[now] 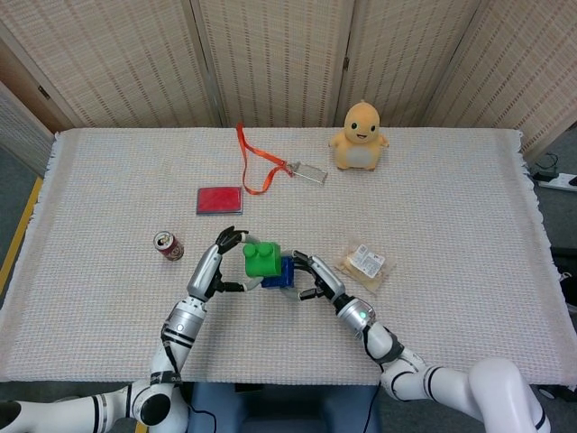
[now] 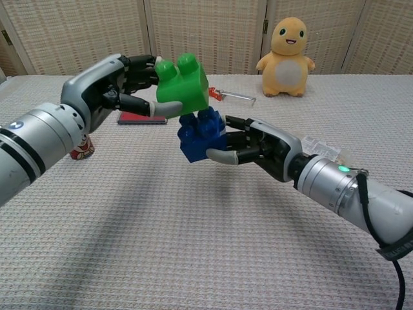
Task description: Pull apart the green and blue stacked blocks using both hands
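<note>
Left hand: fingers wrapped on the green block, middle of the frame, up off the table.
Right hand: fingers pinching the blue block, just under the green one.

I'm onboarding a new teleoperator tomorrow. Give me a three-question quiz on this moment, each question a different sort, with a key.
1. True or false: the left hand holds the green block.
2. Which block does the right hand hold? A) red B) blue C) yellow
3. Fill in: the blue block's studs show because the green block is ____ off it.

Key: 1 true; 2 B; 3 lifted.
</note>
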`<state>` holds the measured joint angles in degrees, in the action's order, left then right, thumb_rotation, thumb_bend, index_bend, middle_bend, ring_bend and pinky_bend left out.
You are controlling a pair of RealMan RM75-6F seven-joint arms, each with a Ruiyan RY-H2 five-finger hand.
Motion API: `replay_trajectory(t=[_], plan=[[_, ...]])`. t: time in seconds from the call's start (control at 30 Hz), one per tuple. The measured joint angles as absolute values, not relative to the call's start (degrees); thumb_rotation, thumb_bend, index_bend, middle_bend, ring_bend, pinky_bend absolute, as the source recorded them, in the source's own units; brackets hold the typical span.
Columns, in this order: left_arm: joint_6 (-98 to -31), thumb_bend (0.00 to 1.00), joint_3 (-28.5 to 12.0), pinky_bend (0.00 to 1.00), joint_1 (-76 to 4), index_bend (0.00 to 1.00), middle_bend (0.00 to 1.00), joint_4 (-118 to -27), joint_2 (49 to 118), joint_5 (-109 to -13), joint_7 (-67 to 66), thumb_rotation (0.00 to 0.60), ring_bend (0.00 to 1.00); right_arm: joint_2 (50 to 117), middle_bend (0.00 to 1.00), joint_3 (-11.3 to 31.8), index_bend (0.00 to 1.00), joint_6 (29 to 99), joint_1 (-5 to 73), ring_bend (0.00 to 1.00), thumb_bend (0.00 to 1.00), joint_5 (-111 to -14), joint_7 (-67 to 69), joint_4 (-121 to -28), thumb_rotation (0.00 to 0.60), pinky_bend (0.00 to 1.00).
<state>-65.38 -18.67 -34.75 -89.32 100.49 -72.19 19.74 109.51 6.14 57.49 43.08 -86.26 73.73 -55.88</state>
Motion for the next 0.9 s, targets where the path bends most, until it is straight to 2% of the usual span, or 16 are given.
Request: replay_trajectory(t=[0.23,0.43,0.9], plan=[[-65.2,0.32,-18.9,0.00,-34.6,0.40,0.71,-89.7,98.6,-71.8,19.4,0.600,0.20,108.5,0.57,6.6,0.77,58.8,42.8,0.39,0.36,-86.6,71.9,-56.4,0.600,0.13],[-65.9,0.32,-18.6,0.00,-33.5,0.40,0.71,-89.1,96.2,-70.8,17.1,0.600,0.20,105.3,0.57,6.8,0.77,59.9,42.7,0.36,0.36,-87.1,63.2,-59.8,0.600,0.12],[-66.4,0.31,-13.8,0.00,-31.6,0.40,0.71,-79.6,95.1,-74.4,18.2,0.600,0.20,90.0,0.57,6.6,0.77,57.9,40.3,0.35,0.36,-81.7,25.5,-79.7,0.600,0.12]])
